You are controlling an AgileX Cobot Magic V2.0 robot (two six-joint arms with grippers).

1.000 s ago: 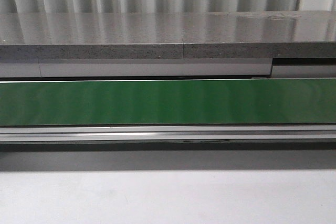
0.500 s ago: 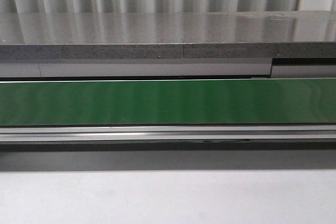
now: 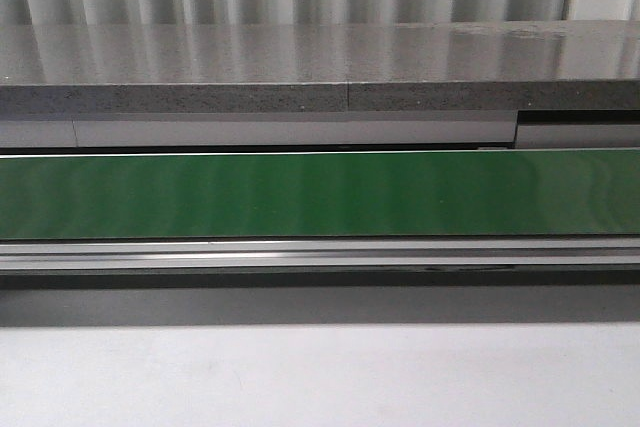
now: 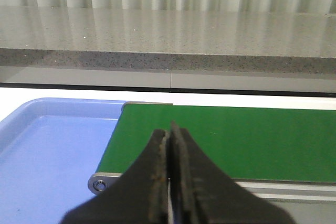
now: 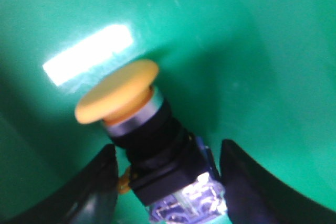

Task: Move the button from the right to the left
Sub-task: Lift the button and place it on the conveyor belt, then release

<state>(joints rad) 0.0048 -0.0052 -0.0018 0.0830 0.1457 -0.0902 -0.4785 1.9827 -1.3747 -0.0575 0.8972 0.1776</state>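
The button (image 5: 147,135) lies on its side on the green conveyor belt (image 5: 247,35), its yellow-orange head pointing away from the fingers. It shows only in the right wrist view. My right gripper (image 5: 167,153) is open, with one black finger on each side of the button's black body and blue-grey block and narrow gaps to both. My left gripper (image 4: 169,129) is shut and empty, hovering over the belt's near left end (image 4: 236,140). Neither gripper nor the button shows in the front view.
A blue tray (image 4: 47,150) sits just past the left end of the belt. A grey speckled counter (image 3: 320,67) runs behind the belt (image 3: 320,194). A metal rail (image 3: 320,252) and a white table surface (image 3: 320,377) lie in front.
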